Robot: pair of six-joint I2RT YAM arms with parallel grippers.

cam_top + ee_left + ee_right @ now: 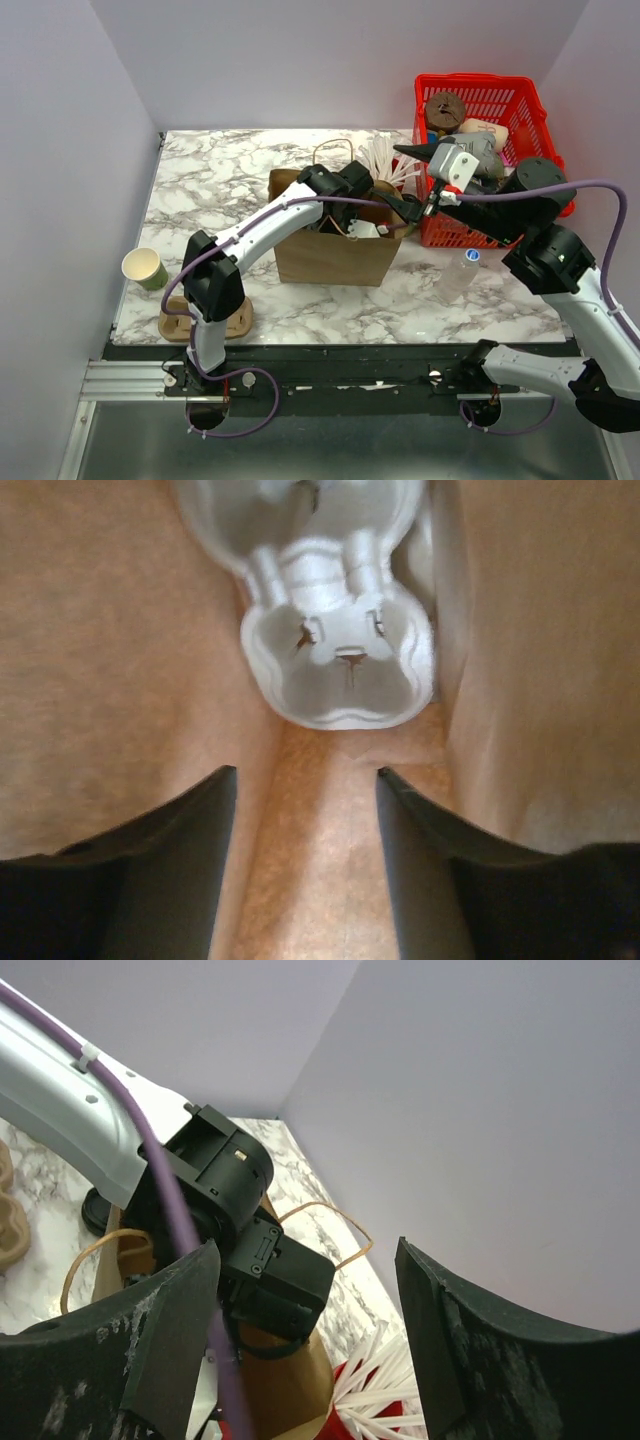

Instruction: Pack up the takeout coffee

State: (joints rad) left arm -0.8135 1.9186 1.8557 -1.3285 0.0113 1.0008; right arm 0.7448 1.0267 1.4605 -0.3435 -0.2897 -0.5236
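The takeout coffee (148,268), an olive-green paper cup with a pale rim and no lid showing, stands upright at the table's left edge, far from both grippers. My left gripper (306,772) reaches down inside the brown paper bag (330,250). It is open and holds nothing, with the bag's floor between its fingers. A white moulded tray (335,630) lies just ahead of it in the bag. My right gripper (305,1245) hovers open and empty at the bag's right edge, pointing toward the left arm's wrist (230,1220).
A red cup of white sticks (385,160) stands behind the bag. The red basket (535,110) with several items sits at the back right. A clear plastic bottle (460,275) stands right of the bag. A brown cup carrier (238,322) sits by the left arm's base.
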